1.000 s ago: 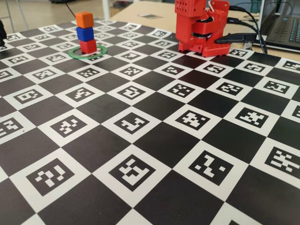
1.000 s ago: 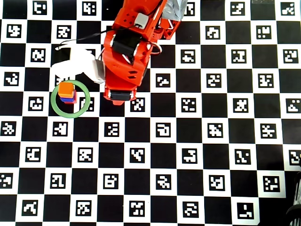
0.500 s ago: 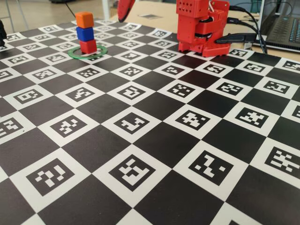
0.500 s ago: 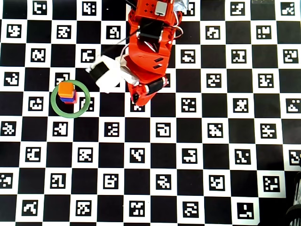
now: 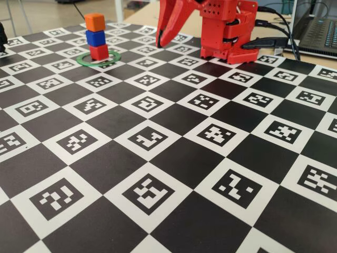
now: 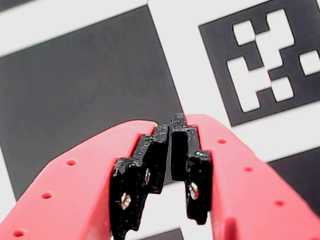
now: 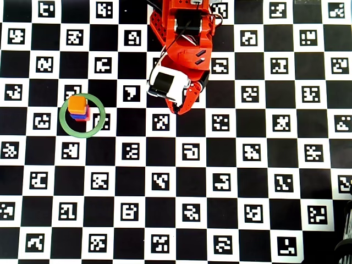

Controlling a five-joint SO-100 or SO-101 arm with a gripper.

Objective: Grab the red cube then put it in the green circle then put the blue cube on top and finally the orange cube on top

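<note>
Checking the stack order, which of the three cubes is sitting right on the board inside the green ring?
The red cube. It is the bottom one, inside the green circle; the blue cube rests on it, and the orange cube tops the stack.

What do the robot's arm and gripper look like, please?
The arm is bright red plastic with thin wires along it. A white block with a black face sits near the wrist. The gripper has two red fingers dotted with small holes and lined with black pads.

Low oblique, top-down and close pincer-mounted views, one checkered board (image 5: 174,158)
</note>
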